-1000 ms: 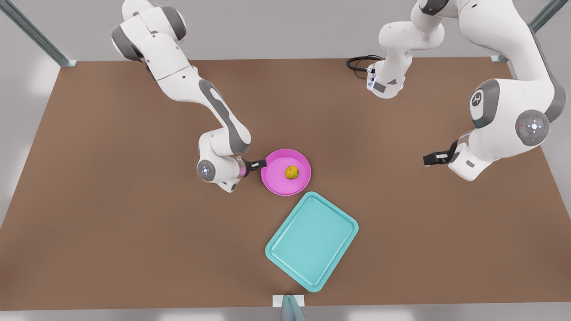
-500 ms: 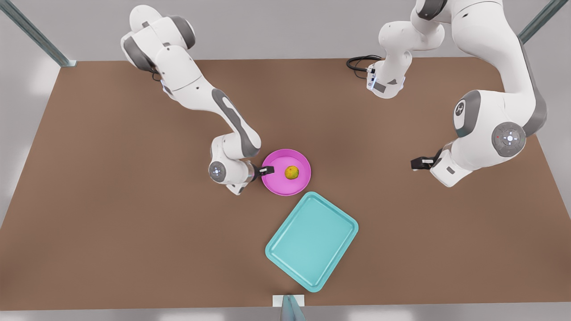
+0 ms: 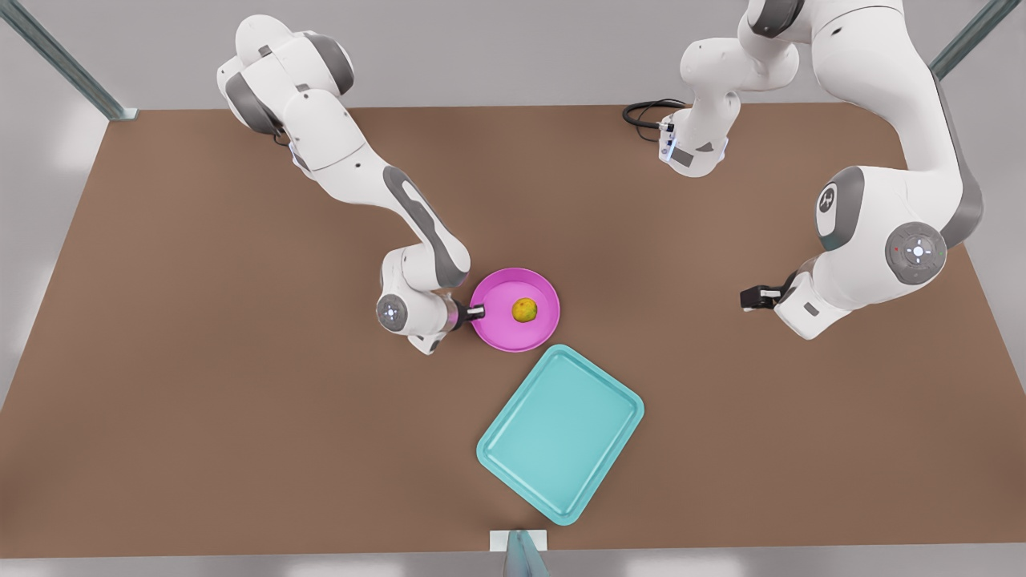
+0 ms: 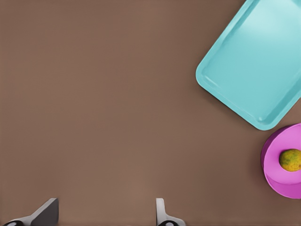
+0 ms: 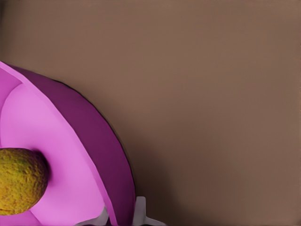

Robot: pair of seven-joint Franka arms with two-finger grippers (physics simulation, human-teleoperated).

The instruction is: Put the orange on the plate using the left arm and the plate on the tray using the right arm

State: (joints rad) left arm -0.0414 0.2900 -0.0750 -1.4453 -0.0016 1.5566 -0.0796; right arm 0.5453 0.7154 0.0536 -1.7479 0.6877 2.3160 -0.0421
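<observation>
A brown table [image 3: 200,361] fills the room, with grey floor around it. Near the middle the pink plate [image 3: 501,324] sits flat on the table, and the orange [image 3: 524,309] lies inside it, a little right of the plate's centre in the front view. The teal tray [image 3: 561,433] lies just beside the plate on the near side, turned at an angle, with a narrow gap between them.

The right gripper [image 3: 474,311] is at the plate's left edge in the front view. In the right wrist view its two pale fingers [image 5: 139,213] stand on both sides of the plate's rim [image 5: 101,150], closed around it.

The left gripper [image 3: 753,296] hangs over bare table far to the front view's right, well apart from the plate. Its fingers [image 4: 162,214] are spread wide and hold nothing.
</observation>
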